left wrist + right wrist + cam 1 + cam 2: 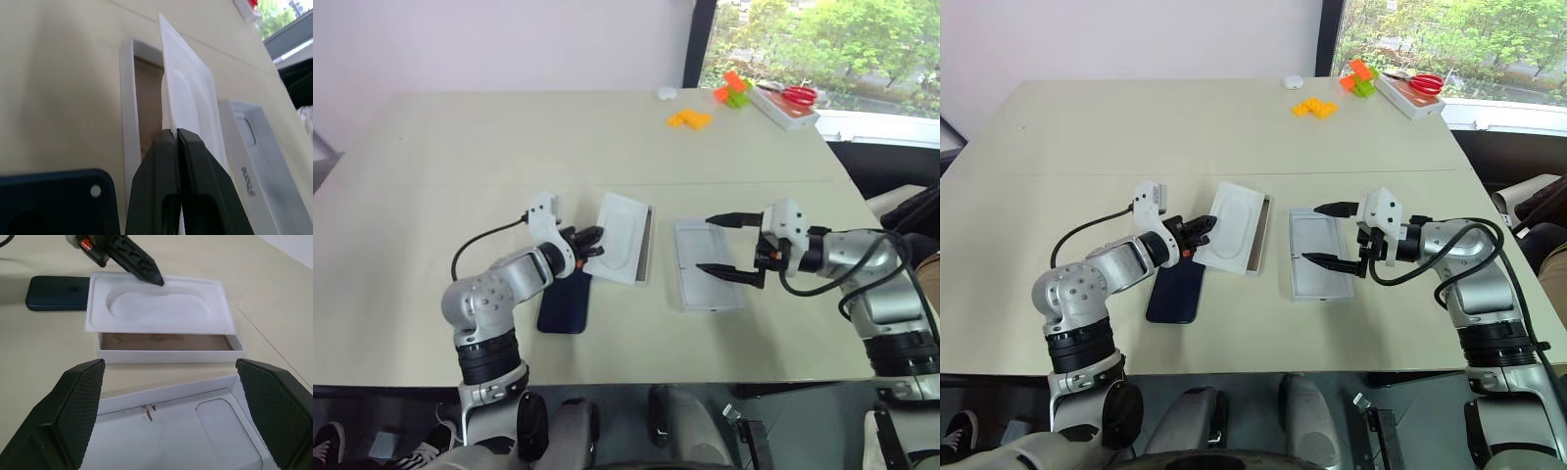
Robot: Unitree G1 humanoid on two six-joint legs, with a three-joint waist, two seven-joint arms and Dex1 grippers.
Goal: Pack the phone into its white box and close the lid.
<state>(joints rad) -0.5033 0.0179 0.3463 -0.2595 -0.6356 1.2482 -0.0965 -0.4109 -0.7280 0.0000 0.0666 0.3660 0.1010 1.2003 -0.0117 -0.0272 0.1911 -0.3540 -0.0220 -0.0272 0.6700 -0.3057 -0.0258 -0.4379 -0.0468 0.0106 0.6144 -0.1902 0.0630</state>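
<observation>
The phone [565,304] is lying flat on the surface nearest the left side, glossy and likely slippery, so it is best pinched across its long edges. Just beside it, the left hand [590,242] is pinching a thin moulded white insert tray [625,235], light and flexible, tilted above the white box [168,348]. Further right, the lid [705,265] is lying inside up, with small grey writing too blurred to read. Above it, the right hand [718,245] is hovering with fingers spread wide, empty.
</observation>
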